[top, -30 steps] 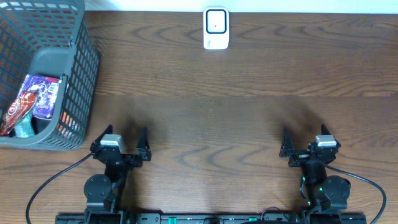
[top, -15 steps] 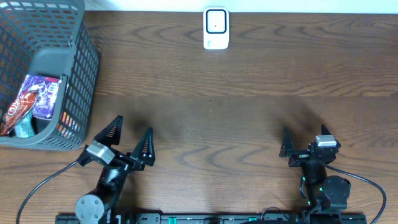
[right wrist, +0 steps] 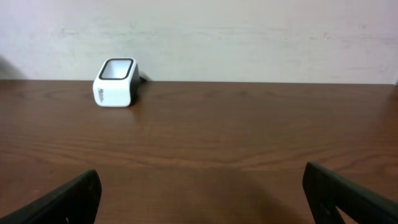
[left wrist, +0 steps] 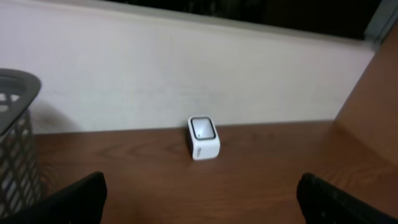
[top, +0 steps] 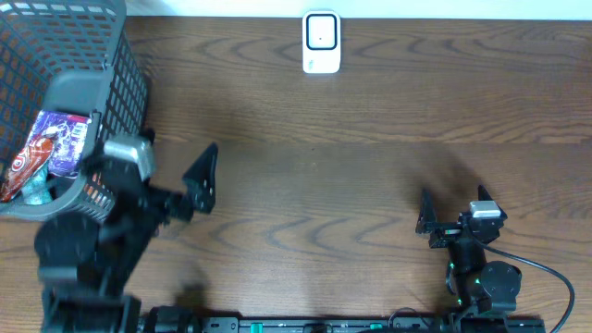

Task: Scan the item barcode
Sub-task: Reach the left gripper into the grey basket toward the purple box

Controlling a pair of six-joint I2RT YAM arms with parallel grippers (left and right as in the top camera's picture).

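A glossy red foil snack packet [top: 54, 148] and a separate purple one lie inside the grey plastic mesh basket [top: 125, 65] at the left edge of the table, among other things I can't make out. Each looks light and crinkly to me, a soft film that would buckle or slip under a hard pinch. I'd take either by a flat crimped end rather than the middle. Their print is busy, the red packet towards the left and the purple one towards the right, and no barcode shows. The left gripper [left wrist: 200, 186] hangs by the basket's near right corner, jaws spread wide and empty. The right gripper [top: 452, 196] sits at the near right, just as wide, holding nothing. The small white box-shaped scanner [top: 321, 42] stands at the far middle, well apart from the packets
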